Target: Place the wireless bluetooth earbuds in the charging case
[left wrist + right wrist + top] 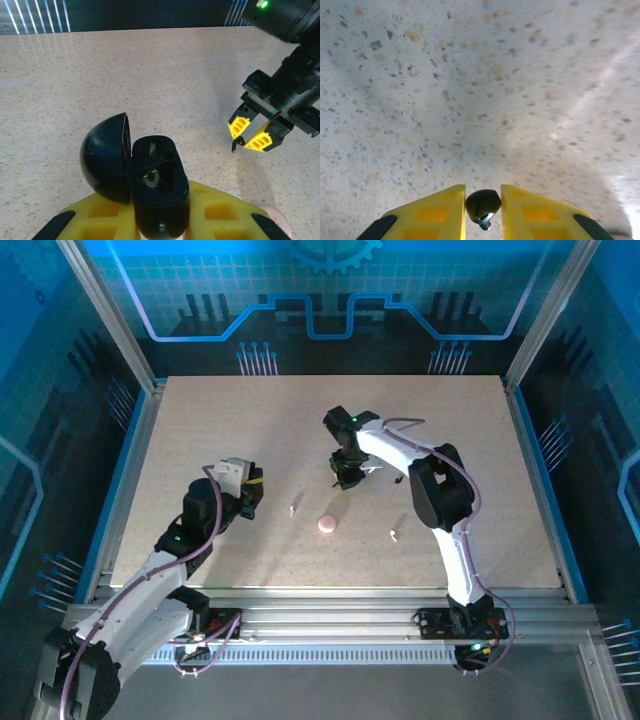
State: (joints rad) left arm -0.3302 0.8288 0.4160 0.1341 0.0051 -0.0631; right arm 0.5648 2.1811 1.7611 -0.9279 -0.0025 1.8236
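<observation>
Left wrist view shows the left hand [161,217] clamped on the base of a black charging case [159,187]. Its domed lid [105,157] is swung open to one side and the moulded wells [155,165] face up; whether a bud already sits in either well cannot be told. Across from it the right hand [249,136] hangs above the table [125,75], well apart from the case. It pinches a small black earbud [235,145] at the very tips of its fingers, stem dangling below. The right wrist view has the bud's rounded body wedged between the yellow pads [435,210].

The grip on the bud looks like the weak point. The bud is round, glossy and held by a sliver, so it could twist or squirt out during the carry or when pressed into a well. If it arrives rotated, it would likely sit proud rather than seat. A downward push could also tip the case, since only its lower part is held. The open lid stands close beside the wells, and an approaching finger might knock it shut. In the top view a pink puck [326,525] and two tiny pink pieces [292,509] lie on the table, apart from both hands.
</observation>
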